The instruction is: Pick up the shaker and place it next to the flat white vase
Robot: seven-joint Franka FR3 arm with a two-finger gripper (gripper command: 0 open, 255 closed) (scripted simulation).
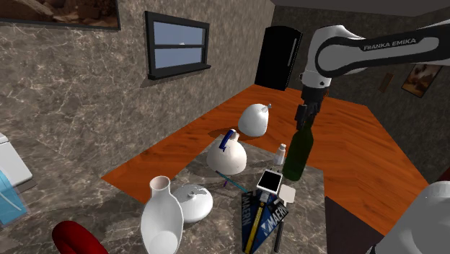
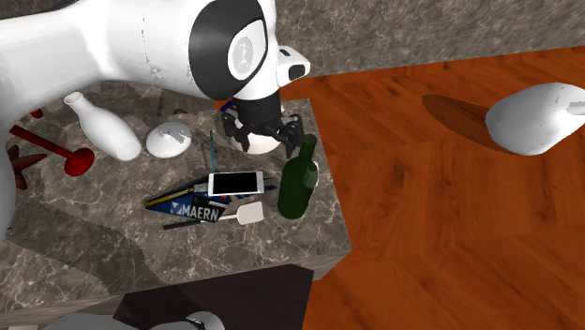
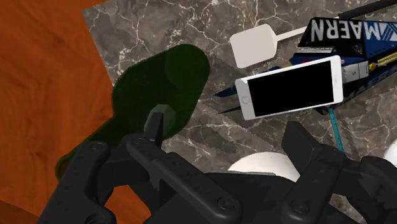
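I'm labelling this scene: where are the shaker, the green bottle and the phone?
shaker [image 1: 281, 152], shoulder view, on its white body.
green bottle [image 1: 296, 160], shoulder view, on its lower body.
phone [image 3: 289, 87], wrist view, on its black screen.

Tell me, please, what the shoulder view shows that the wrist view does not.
The shoulder view adds the window, the black cabinet and the white shaker standing beside the green bottle. The wrist view adds a look between the gripper's spread fingers, where a white rounded top, that of the big vessel with the blue handle, lies. Both share that bottle, the phone and the marbled tabletop.
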